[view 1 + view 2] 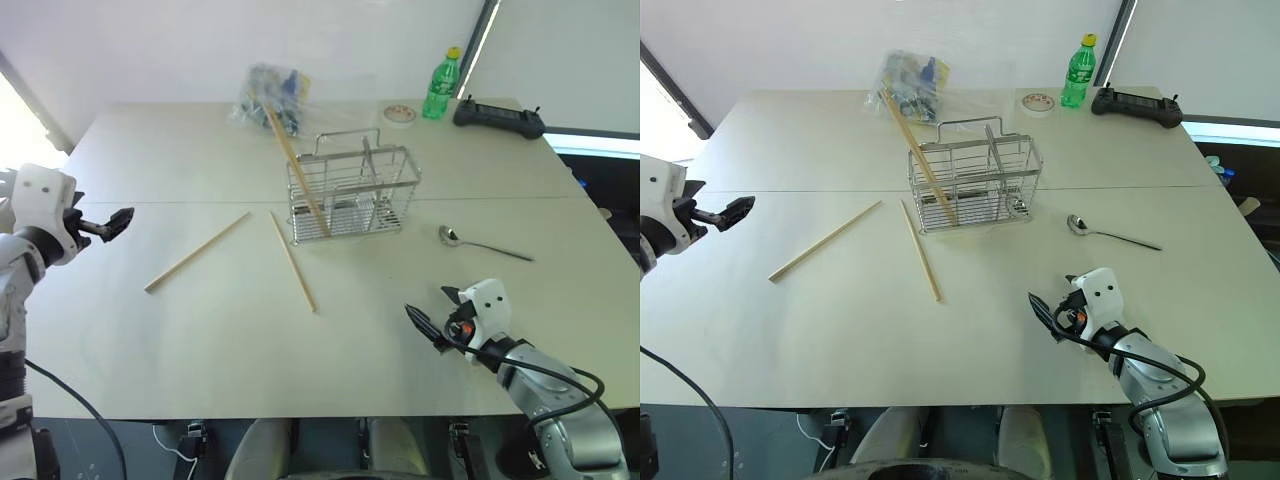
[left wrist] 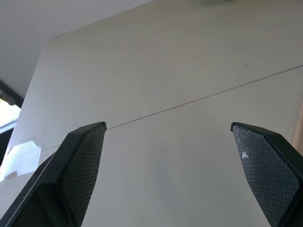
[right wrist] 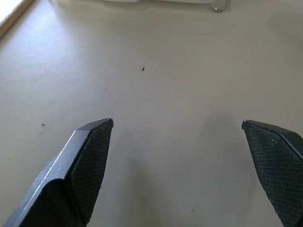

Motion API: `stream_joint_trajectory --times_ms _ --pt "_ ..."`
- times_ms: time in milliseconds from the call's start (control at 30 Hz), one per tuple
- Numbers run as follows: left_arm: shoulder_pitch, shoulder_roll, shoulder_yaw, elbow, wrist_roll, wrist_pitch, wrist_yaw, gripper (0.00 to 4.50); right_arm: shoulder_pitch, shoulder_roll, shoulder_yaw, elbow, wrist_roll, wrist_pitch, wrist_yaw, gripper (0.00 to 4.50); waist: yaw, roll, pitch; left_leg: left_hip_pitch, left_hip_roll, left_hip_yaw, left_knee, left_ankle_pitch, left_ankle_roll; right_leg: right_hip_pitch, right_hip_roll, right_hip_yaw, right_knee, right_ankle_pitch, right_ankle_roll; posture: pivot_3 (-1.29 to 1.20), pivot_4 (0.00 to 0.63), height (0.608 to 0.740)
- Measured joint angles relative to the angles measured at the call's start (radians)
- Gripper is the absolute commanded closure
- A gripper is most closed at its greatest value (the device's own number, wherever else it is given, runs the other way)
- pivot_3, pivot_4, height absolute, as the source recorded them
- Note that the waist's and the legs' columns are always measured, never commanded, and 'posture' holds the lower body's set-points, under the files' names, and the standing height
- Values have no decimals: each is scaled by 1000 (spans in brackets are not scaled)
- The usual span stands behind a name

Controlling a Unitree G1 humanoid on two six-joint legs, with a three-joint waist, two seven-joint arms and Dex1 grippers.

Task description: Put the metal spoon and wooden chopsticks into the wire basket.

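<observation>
Both grippers wide and empty; most of the cutlery lay outside the wire basket [image 1: 350,192].

One chopstick [image 1: 296,170] leaned in the basket; two wooden chopsticks [image 1: 197,251] lay flat on the tabletop [image 1: 200,340] to its left, the metal spoon [image 1: 484,243] to its right. The left gripper [image 2: 168,142] and right gripper [image 3: 177,137] hovered apart from them. Flat, thin pieces might slip the pads, and the leaning stick could tip the light basket if bumped.
</observation>
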Motion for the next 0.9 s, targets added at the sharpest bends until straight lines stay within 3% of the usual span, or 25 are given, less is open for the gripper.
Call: stream_joint_trajectory --times_ms 733,900 --pt "-13 1 -13 -4 -11 7 -24 52 -39 -4 -1 -15 4 47 -21 0 0 0 0 0 0 0 1 0 0 0 0 0 1 1 -1 0 150 713" --pt "-14 12 -31 -28 -18 28 -57 52 -74 -51 -2 -15 4 63 0 0 -1 0 0 0 0 0 2 0 0 1 0 0 1 1 -1 0 150 713"
